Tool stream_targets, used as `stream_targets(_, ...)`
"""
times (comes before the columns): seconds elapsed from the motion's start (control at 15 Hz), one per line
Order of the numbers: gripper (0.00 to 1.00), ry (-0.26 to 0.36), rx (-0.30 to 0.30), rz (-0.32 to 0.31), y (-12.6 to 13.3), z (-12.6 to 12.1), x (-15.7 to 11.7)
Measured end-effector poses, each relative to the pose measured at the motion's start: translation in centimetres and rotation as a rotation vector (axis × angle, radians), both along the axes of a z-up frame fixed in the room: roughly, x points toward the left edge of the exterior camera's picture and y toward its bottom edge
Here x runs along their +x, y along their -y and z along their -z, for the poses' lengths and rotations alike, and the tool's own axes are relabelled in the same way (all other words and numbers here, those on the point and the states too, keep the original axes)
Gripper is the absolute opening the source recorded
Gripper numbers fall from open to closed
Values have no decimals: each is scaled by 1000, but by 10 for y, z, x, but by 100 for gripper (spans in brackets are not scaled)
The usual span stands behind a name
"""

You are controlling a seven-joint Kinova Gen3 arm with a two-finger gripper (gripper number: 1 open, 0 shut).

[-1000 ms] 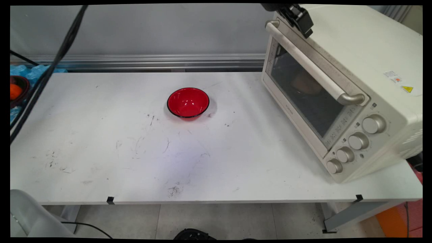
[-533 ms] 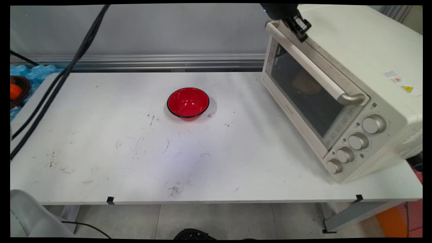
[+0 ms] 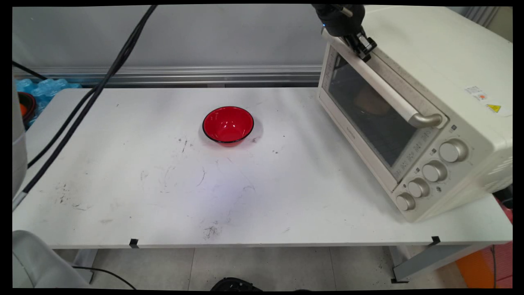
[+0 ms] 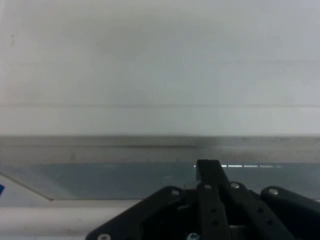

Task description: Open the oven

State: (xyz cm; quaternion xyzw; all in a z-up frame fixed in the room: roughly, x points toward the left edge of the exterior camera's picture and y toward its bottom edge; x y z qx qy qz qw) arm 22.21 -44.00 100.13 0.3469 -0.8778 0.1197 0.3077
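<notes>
Across the scuffed white table (image 3: 123, 172) your black two-finger gripper (image 3: 362, 43), fingers together, sits on the cream toaster oven (image 3: 442, 102) at its door handle's (image 3: 380, 86) far end, the glossy red bowl (image 3: 228, 125) well left; pressing lower could jam it against the door.

The toaster oven (image 3: 413, 106) carries a yellow triangular warning sign (image 3: 493, 108) and a small white sticker (image 3: 477, 92) on its top; small print on the oven door (image 3: 370, 112) is too small to read
</notes>
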Motion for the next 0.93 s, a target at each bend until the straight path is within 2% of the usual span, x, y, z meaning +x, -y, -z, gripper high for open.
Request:
stream_targets(0.47, 0, 27, 26, 10, -4, 9, 0)
stream_targets(0.93, 0, 64, 61, 30, -19, 19, 14)
